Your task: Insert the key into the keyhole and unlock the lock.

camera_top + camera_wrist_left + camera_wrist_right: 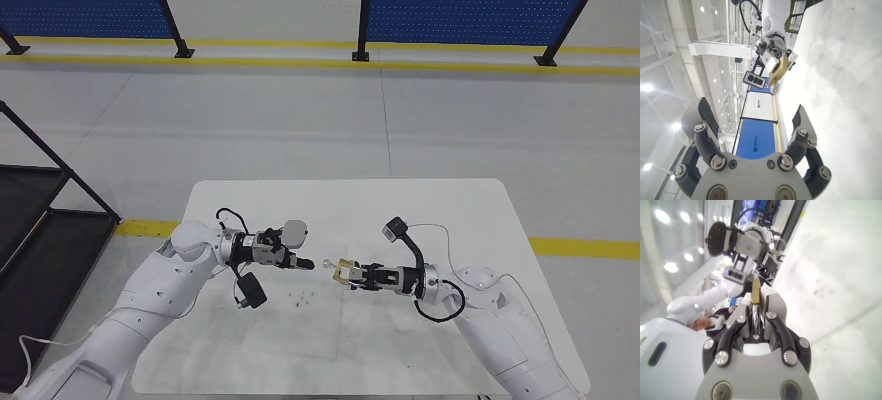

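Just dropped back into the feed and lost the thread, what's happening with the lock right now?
The right gripper is shut on the brass padlock, holding it above the table, keyhole end toward the left gripper. The key sits in the keyhole. The left gripper is open and empty, a short gap from the key. Whether the shackle has released is not clear.

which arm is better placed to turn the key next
Left: the left gripper, jaws open and empty, faces the silver metal key at the brass padlock, which the right gripper holds.
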You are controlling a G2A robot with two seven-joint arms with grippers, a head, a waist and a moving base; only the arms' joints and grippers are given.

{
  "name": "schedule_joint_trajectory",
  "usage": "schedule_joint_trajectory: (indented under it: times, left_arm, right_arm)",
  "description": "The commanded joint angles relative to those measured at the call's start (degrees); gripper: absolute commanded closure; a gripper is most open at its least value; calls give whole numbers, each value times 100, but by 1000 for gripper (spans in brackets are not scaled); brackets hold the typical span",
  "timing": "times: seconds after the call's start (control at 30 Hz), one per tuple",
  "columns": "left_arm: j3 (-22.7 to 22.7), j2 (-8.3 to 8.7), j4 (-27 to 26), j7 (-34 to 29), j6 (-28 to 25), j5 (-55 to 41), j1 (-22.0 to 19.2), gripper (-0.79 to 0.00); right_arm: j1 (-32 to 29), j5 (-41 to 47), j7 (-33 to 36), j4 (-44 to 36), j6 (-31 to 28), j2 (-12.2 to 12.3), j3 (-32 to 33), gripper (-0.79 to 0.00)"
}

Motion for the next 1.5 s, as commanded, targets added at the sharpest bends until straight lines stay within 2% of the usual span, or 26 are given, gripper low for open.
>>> schedule_joint_trajectory:
  times: [0.0, 0.1, 0.17, 0.3, 0.47, 0.5, 0.57, 0.7, 0.77, 0.9, 1.03, 1.2, 1.47]
  left_arm:
    - [0, 0, 0, 0, -3, 0, 0, -785]
    - [0, 0, 0, 0, -3, 0, 0, -785]
    - [1, 4, -136, -76, -269, -77, 8, -785]
    - [-27, 62, -212, 46, -1902, -414, -110, -785]
    - [-5, 128, -312, -94, -3446, -565, -217, -785]
    - [22, 143, -375, -183, -3582, -575, -250, -785]
    - [147, 174, -364, -512, -3912, -1002, -222, -785]
    - [511, 311, -490, -1445, -4845, -1674, -429, -785]
    - [570, 341, -388, -1718, -5118, -2546, -443, -785]
    - [825, 450, -489, -2555, -5954, -3120, -665, -785]
    - [1060, 532, -437, -3039, -6439, -3762, -779, -785]
    - [1712, 675, -25, -3040, -6439, -4587, -997, -785]
    - [1751, 684, -6, -3052, -6439, -4599, -1038, -785]
  right_arm:
    - [0, -1, 0, 0, -1, 0, 0, 0]
    - [0, -1, 0, 0, -1, 0, 0, 0]
    - [0, -1, 0, 0, -1, 0, 0, 0]
    - [0, -1, 0, 0, -1, 0, 0, 0]
    - [0, -1, 0, 0, -1, 0, 0, 0]
    - [0, -1, 0, 0, -1, 0, 0, 0]
    - [0, -1, 0, 0, -1, 0, 0, 0]
    - [0, -1, 0, 0, -1, 0, 0, 0]
    - [0, -1, 0, 0, -1, 0, 0, 0]
    - [0, -1, 0, 0, -1, 0, 0, 0]
    - [0, -1, 0, 0, -1, 0, 0, 0]
    - [0, -1, 0, 0, -1, 0, 0, 0]
    - [0, -1, 0, 0, -1, 0, 0, 0]
